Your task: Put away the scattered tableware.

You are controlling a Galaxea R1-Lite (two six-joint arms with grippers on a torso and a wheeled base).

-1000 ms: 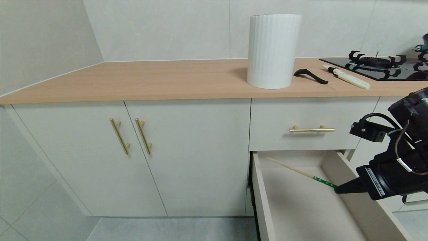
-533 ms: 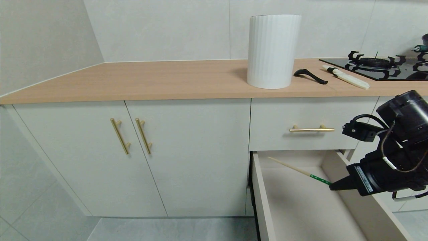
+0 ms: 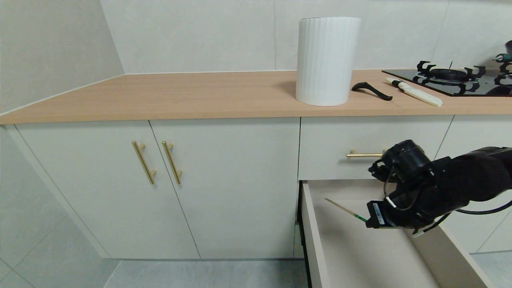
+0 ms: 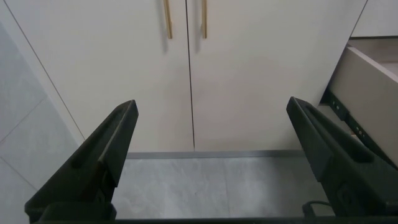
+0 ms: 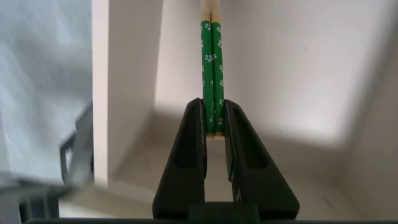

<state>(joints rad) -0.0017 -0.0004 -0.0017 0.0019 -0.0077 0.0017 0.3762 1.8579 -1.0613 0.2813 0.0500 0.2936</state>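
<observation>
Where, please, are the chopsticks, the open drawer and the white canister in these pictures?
chopsticks (image 5: 211, 68), right wrist view, green patterned end.
drawer (image 3: 360, 256), head view, bare floor.
canister (image 3: 326, 60), head view, ribbed side.

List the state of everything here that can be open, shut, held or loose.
right gripper: shut on the chopsticks.
left gripper: open, empty.
chopsticks: clamped as a pair, over the lower drawer.
lower drawer: pulled open.
upper drawer: shut.
cabinet doors: both shut.
knife: lying loose on the countertop.
black utensil: lying loose on the countertop.
</observation>
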